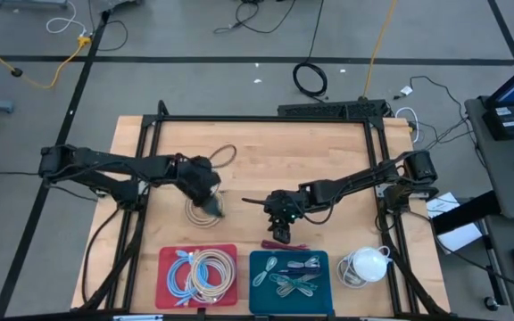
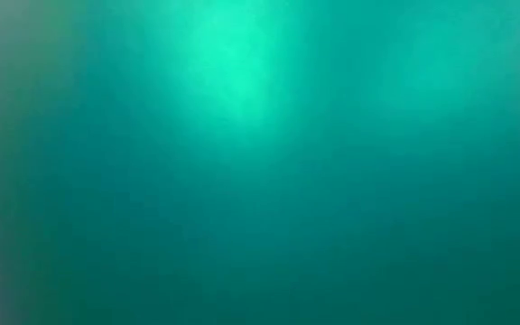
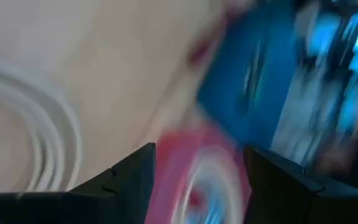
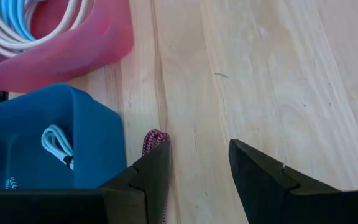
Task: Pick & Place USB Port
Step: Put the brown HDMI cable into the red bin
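Wooden table point(image 1: 328, 152); right gripper point(image 4: 197, 165) spread beside a braided cable point(image 4: 155, 140).

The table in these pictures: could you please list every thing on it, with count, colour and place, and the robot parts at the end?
Light wooden table: one, inside a black frame.
Red plastic bin: one, front left; holds white and light-blue coiled cables.
Blue plastic bin: one, front centre; holds pale bundled cables.
Loose whitish cable coil: one, behind the red bin, under the left gripper.
Red-pink braided cable: one, just behind the blue bin.
White rounded object: one, front right.
Left gripper: open, over the loose coil.
Right gripper: open, above the braided cable.
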Available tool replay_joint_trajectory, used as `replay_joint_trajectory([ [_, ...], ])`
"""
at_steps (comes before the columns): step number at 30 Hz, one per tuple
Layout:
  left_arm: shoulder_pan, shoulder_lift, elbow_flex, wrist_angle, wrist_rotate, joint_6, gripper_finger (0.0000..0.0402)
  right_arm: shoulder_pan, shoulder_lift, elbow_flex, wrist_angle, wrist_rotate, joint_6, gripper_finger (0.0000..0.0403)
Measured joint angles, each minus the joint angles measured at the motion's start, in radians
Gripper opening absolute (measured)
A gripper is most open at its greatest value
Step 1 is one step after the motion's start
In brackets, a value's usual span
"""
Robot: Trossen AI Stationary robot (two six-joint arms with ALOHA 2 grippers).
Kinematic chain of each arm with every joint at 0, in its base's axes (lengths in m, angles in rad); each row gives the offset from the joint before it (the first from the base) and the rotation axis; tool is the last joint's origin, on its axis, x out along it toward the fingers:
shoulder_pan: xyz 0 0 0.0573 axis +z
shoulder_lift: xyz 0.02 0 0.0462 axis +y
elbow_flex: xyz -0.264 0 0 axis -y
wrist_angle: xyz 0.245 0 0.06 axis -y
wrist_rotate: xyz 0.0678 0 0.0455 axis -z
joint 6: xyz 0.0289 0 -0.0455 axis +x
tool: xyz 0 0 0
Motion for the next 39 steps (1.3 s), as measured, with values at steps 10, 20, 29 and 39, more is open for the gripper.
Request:
replay_joint_trajectory([
  [10, -0.100, 0.035, 0.188, -0.783, -0.680, 0.774, 0.0246, -0.002, 0.000, 0.000, 0.008, 0.028, -0.032, 0.0155],
  [20, 0.071, 0.207, 0.167, -0.666, -0.631, 0.903, 0.0246, -0.002, 0.000, 0.000, 0.014, 0.061, -0.031, 0.0155],
  [29, 0.056, 0.218, 0.167, -0.554, -0.630, 1.155, 0.0246, -0.002, 0.000, 0.000, 0.015, 0.064, -0.026, 0.0155],
  [39, 0.058, 0.361, 0.168, -0.435, -0.580, 1.218, 0.0246, -0.002, 0.000, 0.000, 0.031, 0.112, -0.027, 0.0155],
])
